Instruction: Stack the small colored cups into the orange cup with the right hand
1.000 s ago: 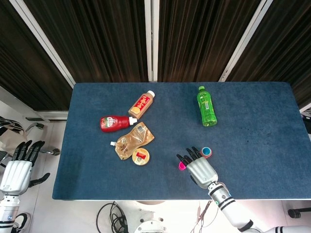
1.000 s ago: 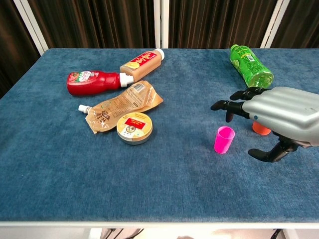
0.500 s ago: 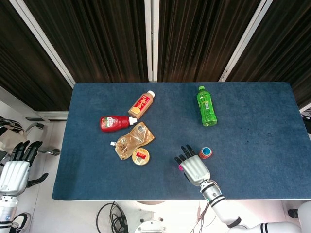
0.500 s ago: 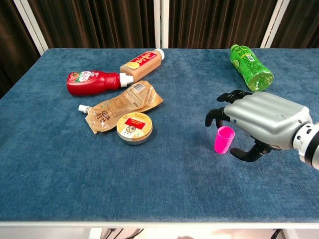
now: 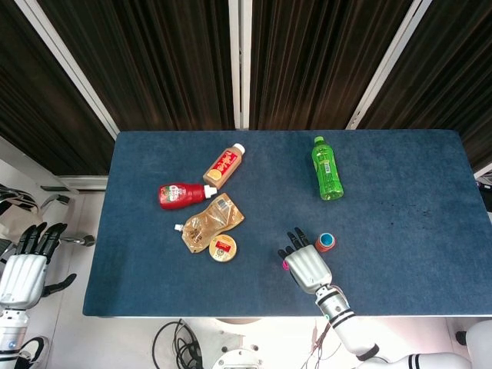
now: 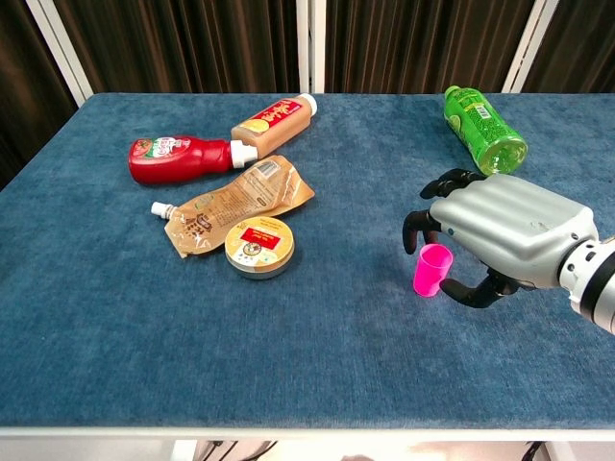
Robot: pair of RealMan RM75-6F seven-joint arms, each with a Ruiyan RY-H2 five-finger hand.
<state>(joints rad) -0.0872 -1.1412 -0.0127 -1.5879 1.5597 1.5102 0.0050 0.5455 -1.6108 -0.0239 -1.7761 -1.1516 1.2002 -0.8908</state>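
Blue table (image 6: 144, 327), right hand (image 6: 504, 235) curled around upright pink cup (image 6: 431, 270), grip seemingly not yet closed.

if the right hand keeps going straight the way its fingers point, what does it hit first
Probably the pink cup, already between the curled fingers of the right hand. Contact is unclear from either view.

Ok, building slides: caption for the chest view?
Right hand curls around the upright pink cup on the blue table.
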